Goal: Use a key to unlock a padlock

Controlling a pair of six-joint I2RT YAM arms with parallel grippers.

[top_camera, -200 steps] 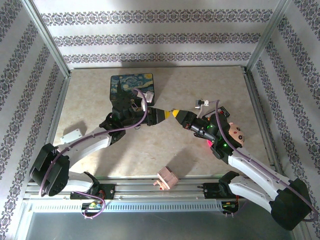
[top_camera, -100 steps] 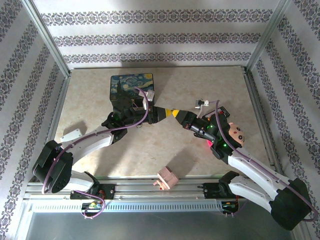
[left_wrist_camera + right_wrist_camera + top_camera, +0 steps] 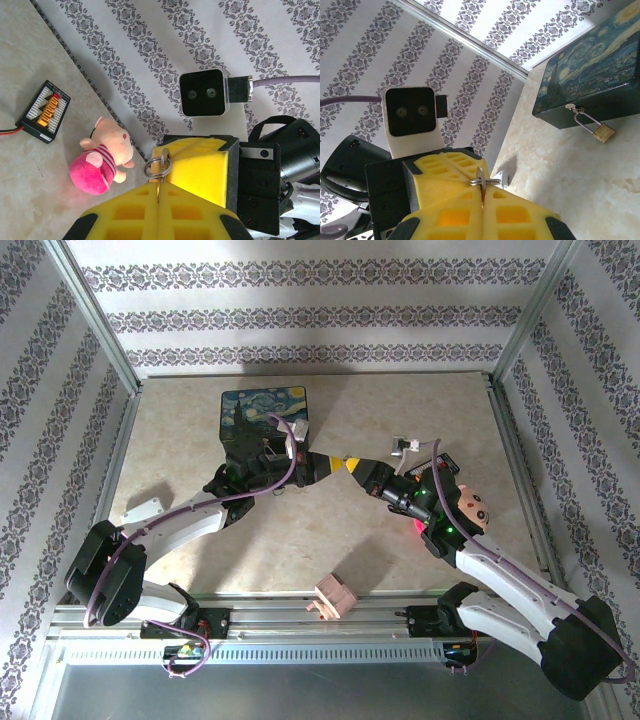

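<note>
**Jaws of the left gripper** [image 3: 322,467] are closing fully onto the key [image 3: 481,181] at the centre of the overhead frame. A second ago they were standing partly open around it, and now they are pressing pad to pad. Jaws of the right gripper [image 3: 352,466] are staying shut on the same key. You are therefore seeing both yellow tips meeting nose to nose, with the key's split ring [image 3: 158,167] poking out between them. The arms are barely shifting; the change is in the grip.

This is reading as a hand-over in mid-air. With two holds on the key, one side is likely about to let go, but you cannot tell which.

The padlock [image 3: 602,131] is hanging by its shackle from the clasp [image 3: 568,106] of the painted box [image 3: 265,415], at the right edge of the right wrist frame, well apart from the key. The box is sitting on the bench [image 3: 400,540], upper left of the overhead frame. No unlocking is under way yet.
</note>
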